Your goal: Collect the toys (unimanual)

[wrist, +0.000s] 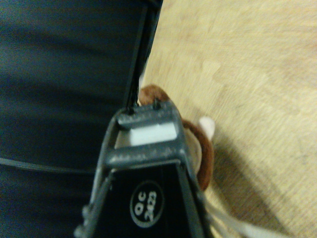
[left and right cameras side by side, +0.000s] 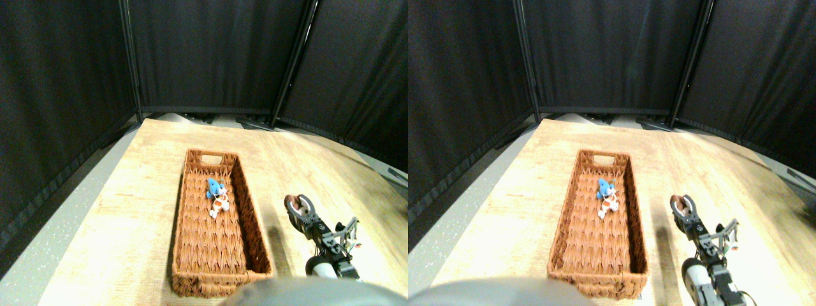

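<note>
From my seat, the right manipulator's fingers (left and right cameras side by side: 298, 205) are closed round a brown toy (left and right cameras side by side: 294, 204); in the stereo view the two curved jaws hoop around a small brown lump, and the wrist view shows brown plush (wrist: 157, 95) bulging past the tip of the jaw frame, with a pale bit and light strings beside it, probably an ear and the tail. So I count it as held. It looks to be carried a little above the bench (left and right cameras side by side: 319, 166), since a shadow lies on the wood at about 7 o'clock from the grip, though I can't be sure of the clearance.

The wicker basket (left and right cameras side by side: 245, 201) lies lengthwise, away from me, at roughly 9 o'clock from the held toy and well apart from it. A blue toy (left and right cameras side by side: 213, 187) and an orange-and-white toy (left and right cameras side by side: 220, 203) already rest touching each other in its far half, so it is plainly the collecting place.

My reading: the brown toy is held outside the basket's right wall because the carry is only partway. The near half of the basket floor is free, and I would take the toy over the rim toward 9 o'clock before letting go.
</note>
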Tool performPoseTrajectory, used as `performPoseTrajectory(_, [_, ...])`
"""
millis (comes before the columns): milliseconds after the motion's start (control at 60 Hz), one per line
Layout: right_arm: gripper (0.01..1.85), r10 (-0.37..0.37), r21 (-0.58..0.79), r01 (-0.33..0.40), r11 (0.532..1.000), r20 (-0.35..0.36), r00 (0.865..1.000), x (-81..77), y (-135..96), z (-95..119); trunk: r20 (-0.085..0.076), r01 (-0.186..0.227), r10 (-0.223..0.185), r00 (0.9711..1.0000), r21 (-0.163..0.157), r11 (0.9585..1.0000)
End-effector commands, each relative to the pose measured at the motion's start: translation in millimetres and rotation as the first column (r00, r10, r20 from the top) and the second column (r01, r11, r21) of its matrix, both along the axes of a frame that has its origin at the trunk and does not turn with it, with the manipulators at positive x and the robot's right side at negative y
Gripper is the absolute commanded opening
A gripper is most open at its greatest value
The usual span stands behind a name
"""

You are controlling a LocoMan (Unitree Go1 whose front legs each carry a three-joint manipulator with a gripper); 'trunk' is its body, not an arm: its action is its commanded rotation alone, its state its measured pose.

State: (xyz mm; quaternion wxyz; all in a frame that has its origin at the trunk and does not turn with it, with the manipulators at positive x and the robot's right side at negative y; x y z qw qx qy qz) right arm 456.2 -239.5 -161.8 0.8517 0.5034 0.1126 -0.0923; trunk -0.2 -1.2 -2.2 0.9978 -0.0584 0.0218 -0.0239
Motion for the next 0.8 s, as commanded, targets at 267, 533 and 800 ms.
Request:
performPoseTrajectory(267, [0.09,0.112,-0.116,-0.105,0.988,0.048,0.993,20.5,29.4,39.6,0.036,-0.065,0.068,0.9970,-0.069,0.9955])
performPoseTrajectory(533, [0.10,0.224,-0.077,-0.222,0.972,0.018,0.974,31.2,57.5,53.1,0.048,-0.123,0.129,0.9904,-0.124,0.9846])
performPoseTrajectory(800, [0.09,0.318,-0.014,-0.319,0.948,-0.023,0.948,39.5,92.5,54.0,0.047,-0.177,0.187,0.9812,-0.171,0.9693])
